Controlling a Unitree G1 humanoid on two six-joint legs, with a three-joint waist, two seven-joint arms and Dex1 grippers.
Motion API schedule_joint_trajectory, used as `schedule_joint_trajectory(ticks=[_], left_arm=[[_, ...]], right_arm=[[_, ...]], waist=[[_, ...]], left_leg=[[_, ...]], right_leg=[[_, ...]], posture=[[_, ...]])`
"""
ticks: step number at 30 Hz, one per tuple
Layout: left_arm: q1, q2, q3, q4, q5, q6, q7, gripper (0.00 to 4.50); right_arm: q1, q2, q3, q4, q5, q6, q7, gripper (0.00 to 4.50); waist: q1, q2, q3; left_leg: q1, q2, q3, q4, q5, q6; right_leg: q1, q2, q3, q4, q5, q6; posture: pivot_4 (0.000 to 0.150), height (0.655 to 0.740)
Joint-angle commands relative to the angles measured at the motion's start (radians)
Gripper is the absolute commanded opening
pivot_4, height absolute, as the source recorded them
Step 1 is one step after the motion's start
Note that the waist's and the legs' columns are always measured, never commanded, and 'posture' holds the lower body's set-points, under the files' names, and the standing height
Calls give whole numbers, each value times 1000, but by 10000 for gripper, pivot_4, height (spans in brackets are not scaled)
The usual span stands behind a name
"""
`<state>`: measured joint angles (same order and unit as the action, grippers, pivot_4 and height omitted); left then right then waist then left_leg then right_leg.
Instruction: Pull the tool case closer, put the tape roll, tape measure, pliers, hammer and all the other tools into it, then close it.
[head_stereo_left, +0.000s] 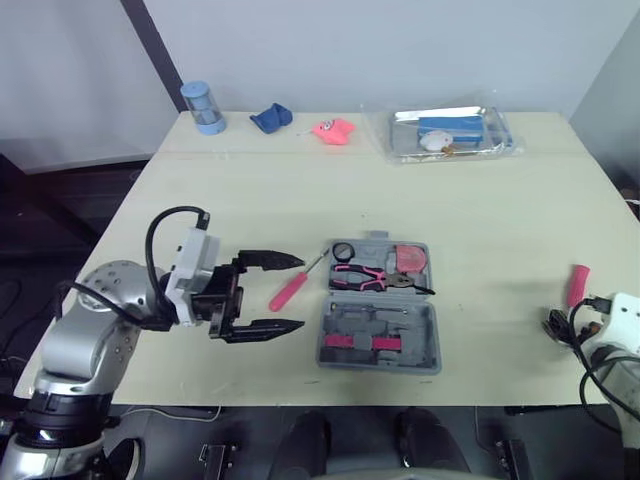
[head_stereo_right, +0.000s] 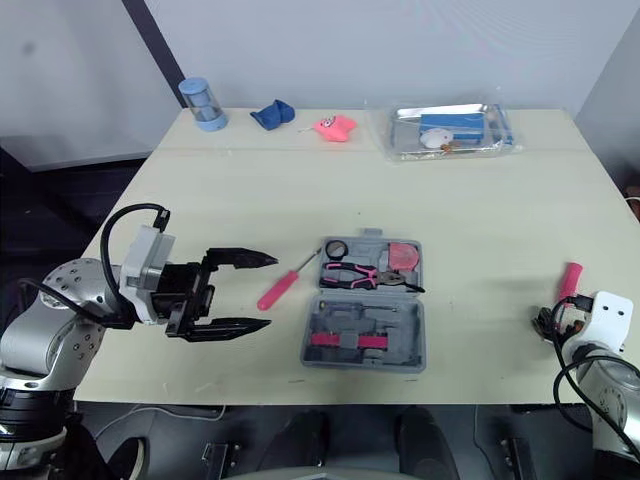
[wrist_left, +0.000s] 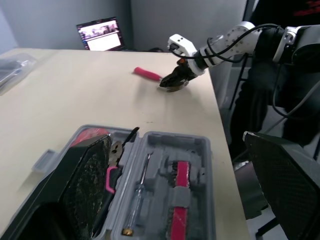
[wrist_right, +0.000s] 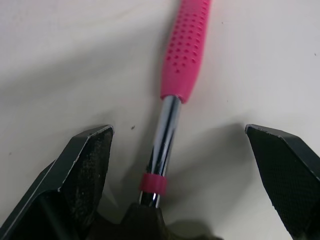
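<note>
- Hammer (wrist_right: 184, 45) lies near the tabletop's (head_stereo_left: 480, 200) right edge, well apart from the open tool case (head_stereo_left: 428, 345); right end effector (wrist_right: 178, 131) is spread wide astride its steel shaft, not yet gripping.
- Left end effector (head_stereo_left: 301, 293), also spread, hovers over the screwdriver (head_stereo_left: 288, 291) beside the case.
- Risk: a pinch on the smooth round shaft may slip or swing, or nudge the hammer off the edge.
- Writing: no brand or label legible on any tool.

Both eyes overlook the table (head_stereo_left: 300, 190); left wrist, nearer, shares the tool case (head_stereo_left: 428, 345).
</note>
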<state>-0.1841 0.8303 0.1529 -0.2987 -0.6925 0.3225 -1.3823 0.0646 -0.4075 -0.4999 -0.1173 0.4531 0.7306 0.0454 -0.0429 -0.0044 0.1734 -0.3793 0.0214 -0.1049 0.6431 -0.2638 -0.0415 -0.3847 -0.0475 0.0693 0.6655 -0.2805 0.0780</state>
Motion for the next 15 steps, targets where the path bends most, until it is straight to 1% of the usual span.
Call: schedule_joint_trajectory(ticks=[1,3,4,5,6,8,9,15], left_arm=[[-23,12,-3,-27,-19,6,-17,45000],[-34,13,-6,-21,-18,5,-24,45000],[-41,13,-7,-18,-18,6,-26,45000],[-48,13,-8,-15,-19,6,-29,45000],[-51,13,-7,-13,-19,7,-31,45000],[-58,13,-9,-11,-16,7,-34,45000],[-60,13,-9,-10,-16,7,-35,45000],[-60,13,-3,-21,-23,13,-36,45000]], right_arm=[[11,10,-20,-39,2,34,-16,34427],[4,15,-14,-33,4,55,-15,22713],[0,16,-8,-27,3,65,-13,19645],[-4,18,-4,-22,4,73,-10,14133],[-7,20,-2,-19,5,79,-9,11119],[-14,23,0,-12,5,90,-6,1736],[-18,24,0,-8,4,96,-6,190],[-25,23,-6,-2,-6,101,-1,190]], waist=[[-1,0,0],[-1,0,0],[-1,0,0],[0,0,0],[0,0,0],[0,-1,-1],[0,-1,-1],[-1,-3,-1]], left_leg=[[0,0,0,0,0,0],[0,0,0,0,0,0],[0,0,0,0,0,0],[0,0,0,0,0,0],[0,0,0,0,0,0],[0,0,0,0,0,0],[0,0,0,0,0,0],[0,0,0,0,0,0]], right_leg=[[0,0,0,0,0,0],[0,0,0,0,0,0],[0,0,0,0,0,0],[0,0,0,0,0,0],[0,0,0,0,0,0],[0,0,0,0,0,0],[0,0,0,0,0,0],[0,0,0,0,0,0]], posture=[[1500,7400],[1500,7400],[1500,7400],[1500,7400],[1500,7400],[1500,7400],[1500,7400],[1500,7400]])
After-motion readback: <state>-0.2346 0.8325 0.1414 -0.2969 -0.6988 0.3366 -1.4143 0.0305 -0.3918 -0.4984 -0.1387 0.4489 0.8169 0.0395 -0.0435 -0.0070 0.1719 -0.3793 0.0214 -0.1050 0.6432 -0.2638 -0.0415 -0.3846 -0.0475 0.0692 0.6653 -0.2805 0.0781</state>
